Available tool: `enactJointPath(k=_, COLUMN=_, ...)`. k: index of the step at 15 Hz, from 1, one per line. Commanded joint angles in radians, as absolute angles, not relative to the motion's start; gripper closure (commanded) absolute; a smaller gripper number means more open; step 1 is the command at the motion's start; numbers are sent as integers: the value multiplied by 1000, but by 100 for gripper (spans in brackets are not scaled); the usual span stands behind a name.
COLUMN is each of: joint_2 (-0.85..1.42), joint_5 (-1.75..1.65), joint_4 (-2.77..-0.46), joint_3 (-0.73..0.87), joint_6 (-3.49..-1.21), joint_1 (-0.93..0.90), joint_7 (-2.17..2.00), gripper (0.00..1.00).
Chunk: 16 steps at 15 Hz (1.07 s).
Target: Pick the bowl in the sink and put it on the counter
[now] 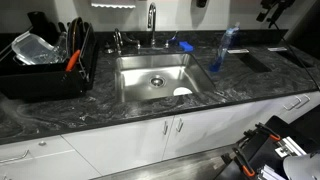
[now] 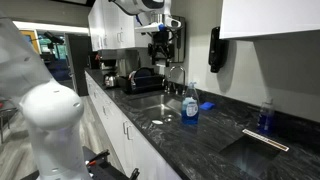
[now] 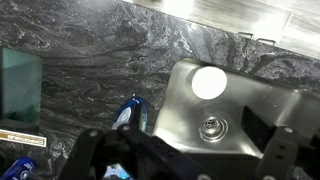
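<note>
The small white bowl (image 1: pixel 182 93) lies in the steel sink (image 1: pixel 150 70), in its front corner away from the drain. In the wrist view the bowl (image 3: pixel 208 82) sits in a corner of the sink (image 3: pixel 245 105), beyond the drain (image 3: pixel 211 127). My gripper (image 3: pixel 188 152) is open and empty, its two fingers spread wide, high above the sink and apart from the bowl. In an exterior view the gripper (image 2: pixel 160 38) hangs well above the faucet. The dark marbled counter (image 1: pixel 120 115) surrounds the sink and also shows in the wrist view (image 3: pixel 100 50).
A black dish rack (image 1: pixel 40 65) holding a clear container stands at one end of the counter. A chrome faucet (image 1: pixel 152 20) is behind the sink. A blue bottle (image 1: pixel 222 50) stands beside the sink and also shows in the wrist view (image 3: pixel 128 115). A dark recessed waste opening lies further along.
</note>
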<state>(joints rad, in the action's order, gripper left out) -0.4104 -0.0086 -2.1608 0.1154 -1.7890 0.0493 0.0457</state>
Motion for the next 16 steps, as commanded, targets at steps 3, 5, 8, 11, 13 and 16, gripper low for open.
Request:
enactJointPath(k=3, joint_2=-377, joint_5=7, joint_4=-2146, joint_3=97, joint_6=-1843, joint_1=45, joint_7=53, gripper=0)
enactJointPath(k=5, joint_2=-335, joint_5=10, joint_4=-2118, joint_3=77, joint_6=-1888, joint_1=30, joint_7=45, gripper=0)
enactJointPath(k=8, joint_2=-226, joint_5=2, joint_4=-2044, joint_3=36, joint_6=-1967, joint_1=-1, joint_7=42, gripper=0)
enactJointPath(k=11, joint_2=-100, joint_5=4, joint_4=-1958, joint_3=9, joint_6=-1982, joint_1=-25, joint_7=63, gripper=0)
enactJointPath(k=13, joint_2=2, joint_5=-4, joint_4=-1870, joint_3=-4, joint_6=-1916, joint_1=-34, joint_7=62, gripper=0)
enactJointPath(k=16, joint_2=175, joint_5=-17, joint_4=-1705, joint_3=-10, joint_6=-1779, joint_1=-32, joint_7=-2, gripper=0)
